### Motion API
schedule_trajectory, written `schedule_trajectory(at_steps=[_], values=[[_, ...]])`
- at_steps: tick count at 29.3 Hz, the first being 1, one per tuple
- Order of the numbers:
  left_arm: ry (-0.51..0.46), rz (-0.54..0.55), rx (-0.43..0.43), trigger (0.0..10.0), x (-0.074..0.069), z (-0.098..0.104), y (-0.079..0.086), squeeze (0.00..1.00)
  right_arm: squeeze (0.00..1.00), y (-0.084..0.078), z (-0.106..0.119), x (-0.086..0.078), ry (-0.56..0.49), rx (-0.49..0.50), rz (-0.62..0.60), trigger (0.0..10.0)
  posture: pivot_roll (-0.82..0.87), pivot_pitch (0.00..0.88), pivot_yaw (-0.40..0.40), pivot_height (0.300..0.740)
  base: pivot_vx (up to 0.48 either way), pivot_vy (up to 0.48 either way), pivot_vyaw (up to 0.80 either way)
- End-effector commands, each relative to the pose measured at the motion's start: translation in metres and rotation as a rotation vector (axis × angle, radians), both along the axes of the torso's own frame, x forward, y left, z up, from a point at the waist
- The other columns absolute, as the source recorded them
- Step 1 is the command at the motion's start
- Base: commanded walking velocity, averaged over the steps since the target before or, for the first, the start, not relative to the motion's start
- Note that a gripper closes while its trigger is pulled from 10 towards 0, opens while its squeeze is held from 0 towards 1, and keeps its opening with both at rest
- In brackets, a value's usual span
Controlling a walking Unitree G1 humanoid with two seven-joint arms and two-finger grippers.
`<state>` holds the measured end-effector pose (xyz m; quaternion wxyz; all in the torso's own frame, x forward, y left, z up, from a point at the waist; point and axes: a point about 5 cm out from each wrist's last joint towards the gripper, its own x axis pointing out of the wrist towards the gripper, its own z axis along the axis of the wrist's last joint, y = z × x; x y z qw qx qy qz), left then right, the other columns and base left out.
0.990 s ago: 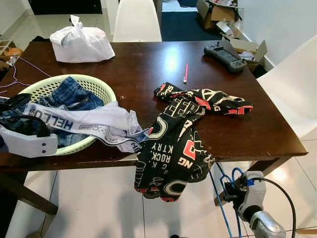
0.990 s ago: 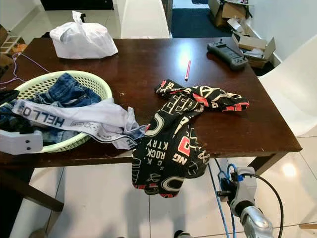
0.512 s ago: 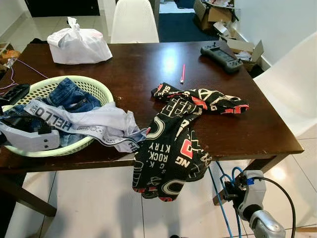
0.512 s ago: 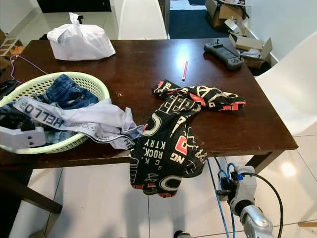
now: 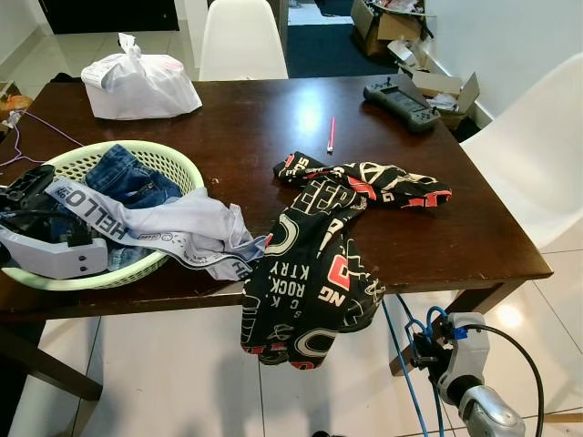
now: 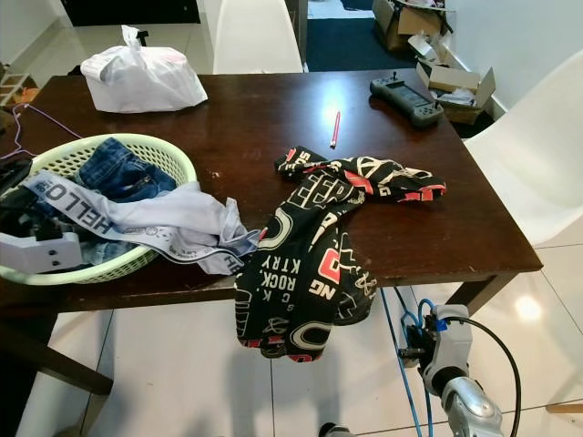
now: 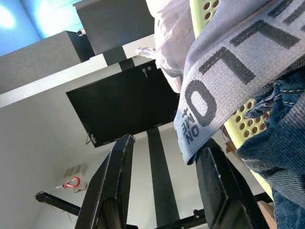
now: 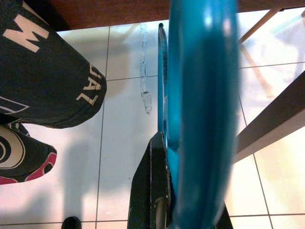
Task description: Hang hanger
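Observation:
My right gripper (image 5: 428,350) hangs low beside the table's near right leg, shut on a blue hanger (image 8: 202,95) whose thin blue wire (image 5: 399,360) runs down past it. At the left, my left gripper (image 5: 30,193) rests in a pale green basket (image 5: 185,167). Its fingers (image 7: 116,191) stand open by a grey "HELLO" waistband cloth (image 7: 224,76) without gripping it. The basket also holds blue jeans (image 5: 132,177). A black patterned garment (image 5: 319,264) is draped over the front edge of the dark wooden table (image 5: 246,118).
On the table are a white plastic bag (image 5: 137,82), a red pen (image 5: 330,134) and a dark handheld controller (image 5: 401,94). A white chair (image 5: 241,41) stands behind it, another (image 5: 533,155) at the right. Cardboard boxes (image 5: 437,82) lie at the back right. The floor is white tile.
The whole picture has shifted slightly, so the camera moved. My left gripper has risen and turned a little, and the near end of the "HELLO" waistband has shifted up too. My right gripper and the other clothes keep their places relative to the table and basket.

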<state>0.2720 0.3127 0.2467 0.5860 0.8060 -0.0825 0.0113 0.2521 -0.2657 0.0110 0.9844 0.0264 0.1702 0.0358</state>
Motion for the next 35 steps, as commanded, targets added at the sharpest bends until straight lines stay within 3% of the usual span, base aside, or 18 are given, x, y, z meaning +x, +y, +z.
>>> schedule_trajectory(at_steps=[1, 21, 23, 25, 27, 28, 29, 32, 34, 35], values=[[0.019, 0.002, -0.008, 0.0, 0.0, -0.007, 0.0, 0.0, 0.0, 0.0, -0.004, -0.004, 0.014, 0.008, -0.011, 10.0, 0.07, 0.181, -0.02, 0.74, 0.0, 0.0, 0.0], [0.073, 0.006, -0.097, 0.0, 0.002, -0.015, -0.002, 0.0, 0.0, 0.0, -0.004, -0.006, 0.007, 0.005, -0.012, 10.0, 0.07, 0.174, -0.016, 0.74, 0.0, 0.0, 0.0], [0.039, -0.008, -0.233, 0.0, 0.003, -0.007, -0.004, 0.0, 0.0, 0.0, -0.003, -0.005, 0.007, 0.004, -0.012, 10.0, 0.07, 0.175, -0.015, 0.74, 0.0, 0.0, 0.0], [-0.027, -0.024, -0.496, 0.0, 0.006, 0.006, -0.006, 0.0, 0.0, 0.0, -0.003, -0.005, 0.007, 0.004, -0.013, 10.0, 0.07, 0.175, -0.016, 0.74, 0.0, 0.0, 0.0], [-0.027, -0.024, -0.496, 0.0, 0.006, 0.006, -0.006, 0.0, 0.0, 0.0, -0.003, -0.005, 0.007, 0.004, -0.013, 10.0, 0.07, 0.175, -0.016, 0.74, 0.0, 0.0, 0.0], [-0.06, -0.039, -0.636, 0.0, 0.007, 0.012, -0.006, 0.0, 0.0, 0.0, -0.003, -0.005, 0.007, 0.003, -0.014, 10.0, 0.07, 0.175, -0.016, 0.74, 0.0, 0.0, 0.0], [-0.118, -0.067, -0.836, 0.0, 0.009, 0.024, -0.006, 0.0, 0.0, -0.001, -0.003, -0.005, 0.007, 0.003, -0.014, 10.0, 0.06, 0.173, -0.017, 0.74, 0.0, 0.0, 0.0], [-0.118, -0.067, -0.836, 0.0, 0.009, 0.024, -0.006, 0.0, 0.0, -0.001, -0.003, -0.005, 0.007, 0.003, -0.014, 10.0, 0.06, 0.173, -0.017, 0.74, 0.0, 0.0, 0.0], [-0.219, -0.2, -1.298, 0.0, 0.015, 0.05, -0.009, 0.0, 0.0, -0.001, -0.003, -0.004, 0.008, 0.0, -0.016, 10.0, 0.06, 0.172, -0.019, 0.74, 0.0, 0.0, 0.0], [-0.224, -0.286, -1.466, 3.7, 0.018, 0.059, -0.016, 0.0, 0.0, -0.002, -0.003, -0.004, 0.009, -0.002, -0.018, 10.0, 0.06, 0.169, -0.018, 0.74, 0.0, 0.0, 0.0]])
